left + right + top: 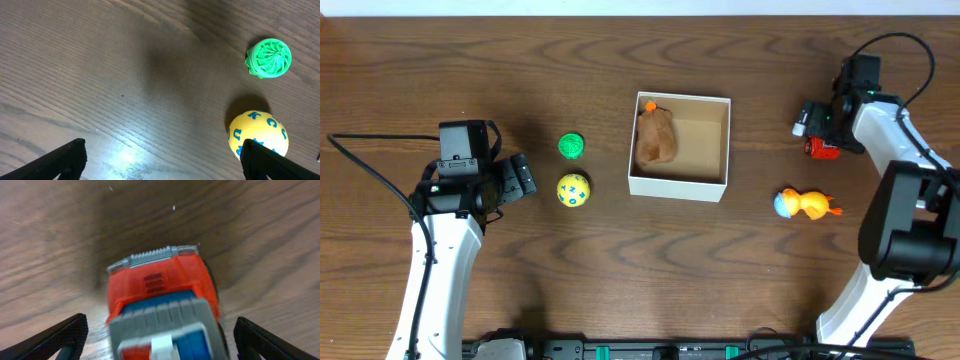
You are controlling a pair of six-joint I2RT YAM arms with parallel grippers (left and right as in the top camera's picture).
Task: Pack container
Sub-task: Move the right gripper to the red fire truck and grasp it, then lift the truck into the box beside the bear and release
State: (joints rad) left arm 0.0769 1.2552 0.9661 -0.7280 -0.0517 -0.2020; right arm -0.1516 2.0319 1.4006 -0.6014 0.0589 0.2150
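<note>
Packing stage: one brown plush toy [656, 138] lies in the box [678, 187] and four toys sit out on the table [720, 270], so I'd call it early.
Near right: a duck [805, 204] sits alone toward the right edge.
Near left: the left gripper [162, 150] has its fingers spread with nothing between them; the yellow ball [573, 189] is just ahead of it.
Middle: the box is mid-table, with the plush against its left wall.
Past the ball: a short green finned cylinder lies nearer the far edge.
Far right: the right gripper [160, 324] is low over a red truck [162, 287], fingers wide on either side and not clamped.
Next, my guess: close on the truck.
</note>
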